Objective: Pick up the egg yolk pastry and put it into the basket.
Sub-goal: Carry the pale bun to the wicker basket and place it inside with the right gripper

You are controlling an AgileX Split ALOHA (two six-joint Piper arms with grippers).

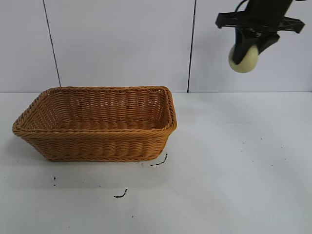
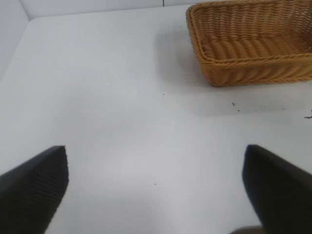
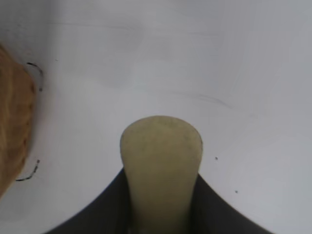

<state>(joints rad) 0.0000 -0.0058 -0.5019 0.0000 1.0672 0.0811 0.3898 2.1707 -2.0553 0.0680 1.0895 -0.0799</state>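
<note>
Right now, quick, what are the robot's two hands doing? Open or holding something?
Left gripper: open, holding nothing, above the bare table.
Right gripper: closed on the egg yolk pastry, high up, off to the right of the basket.

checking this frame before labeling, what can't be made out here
- Right gripper, exterior view: the arm above it is cut off by the top edge.
- Egg yolk pastry: its top is hidden between the fingers in both the exterior and right wrist views.
- Basket, left wrist view: its far side is cut off by the frame edge.
- Left gripper: absent from the exterior view; only its open fingers show.
</note>
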